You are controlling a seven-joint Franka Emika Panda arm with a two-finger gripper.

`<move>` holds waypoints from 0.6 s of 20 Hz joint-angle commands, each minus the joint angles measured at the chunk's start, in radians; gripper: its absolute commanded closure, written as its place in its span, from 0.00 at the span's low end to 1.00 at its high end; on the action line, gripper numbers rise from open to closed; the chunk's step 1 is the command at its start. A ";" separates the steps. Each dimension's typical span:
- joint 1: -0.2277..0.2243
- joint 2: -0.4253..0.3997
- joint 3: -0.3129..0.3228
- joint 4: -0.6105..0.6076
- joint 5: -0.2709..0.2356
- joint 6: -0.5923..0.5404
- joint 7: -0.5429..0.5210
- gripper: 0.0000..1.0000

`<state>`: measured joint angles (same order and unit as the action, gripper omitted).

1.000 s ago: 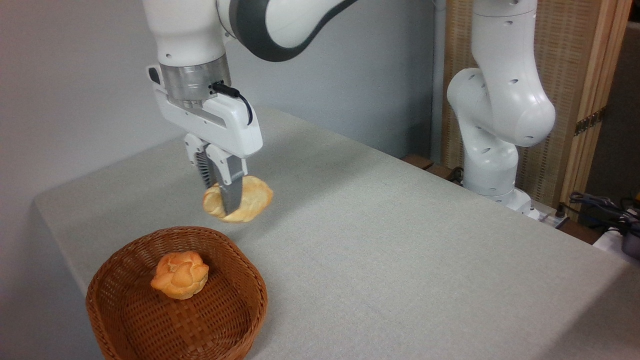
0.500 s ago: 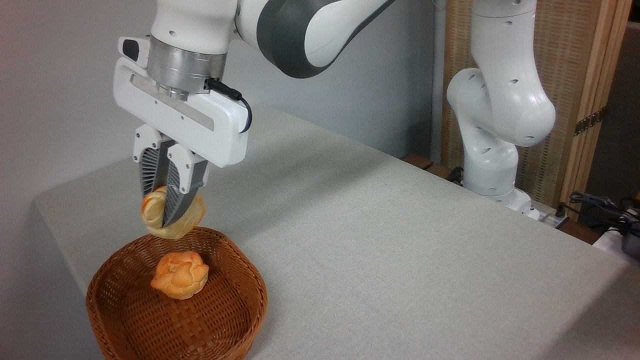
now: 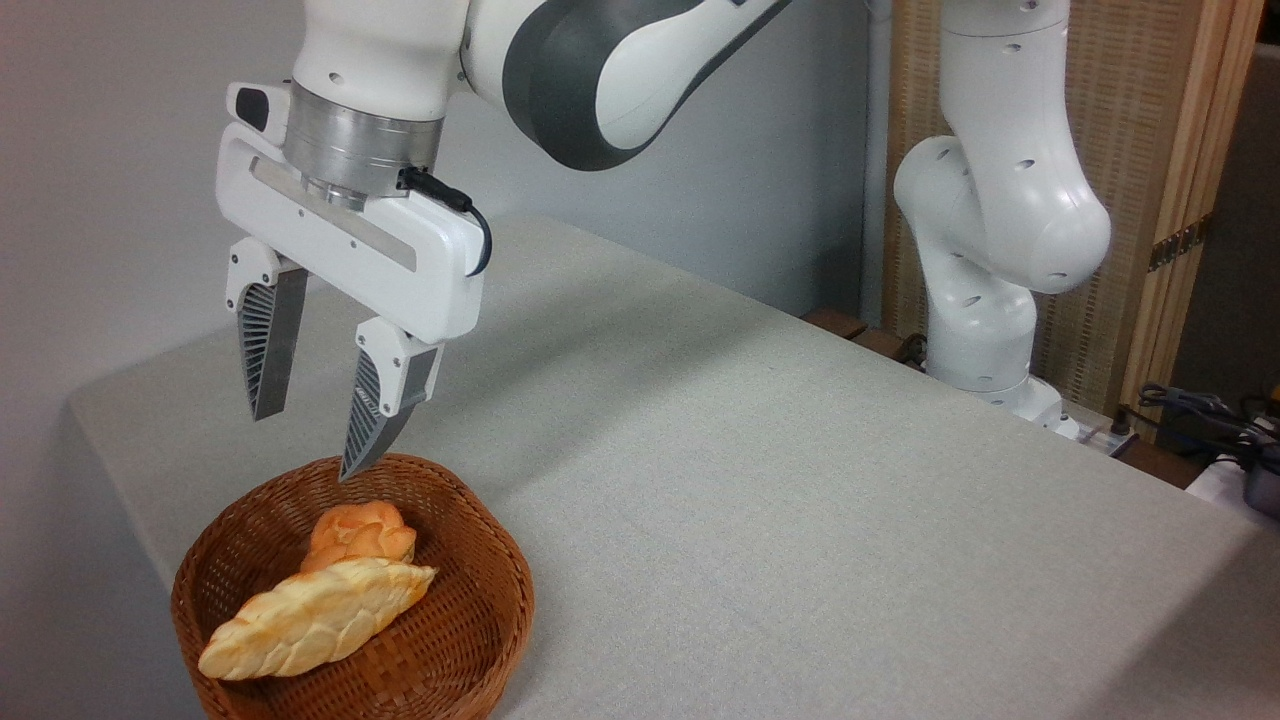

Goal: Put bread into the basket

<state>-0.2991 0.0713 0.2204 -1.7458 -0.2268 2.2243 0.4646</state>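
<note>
bread (image 3: 315, 618), a pale braided loaf that looks light and soft, best pinched across its middle, lies in the wicker basket (image 3: 500, 600) near the table's front-left corner, under the open, empty claw (image 3: 305, 445).

My read: lab or robot test room, not kitchen. White arm base (image 3: 985, 330) bolted at table (image 3: 800, 480) edge, far right of fingers (image 3: 262, 350). Table under plain grey cloth, bare grey wall (image 3: 120, 150) behind fingers. Loose cables (image 3: 1200, 410) far right, slatted wooden screen (image 3: 1150, 150) behind arm.
</note>
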 commanded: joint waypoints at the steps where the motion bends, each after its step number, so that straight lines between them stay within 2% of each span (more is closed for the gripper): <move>1: -0.014 0.002 0.004 0.002 0.003 -0.033 -0.006 0.00; 4: -0.015 -0.005 -0.001 0.009 0.079 -0.167 0.000 0.00; 7: -0.015 -0.010 -0.021 0.011 0.103 -0.267 0.003 0.00; 9: -0.015 -0.015 -0.044 0.011 0.138 -0.374 0.040 0.00; 12: -0.015 -0.027 -0.053 0.012 0.178 -0.455 0.129 0.00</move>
<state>-0.3129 0.0631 0.1732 -1.7413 -0.0887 1.8535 0.5134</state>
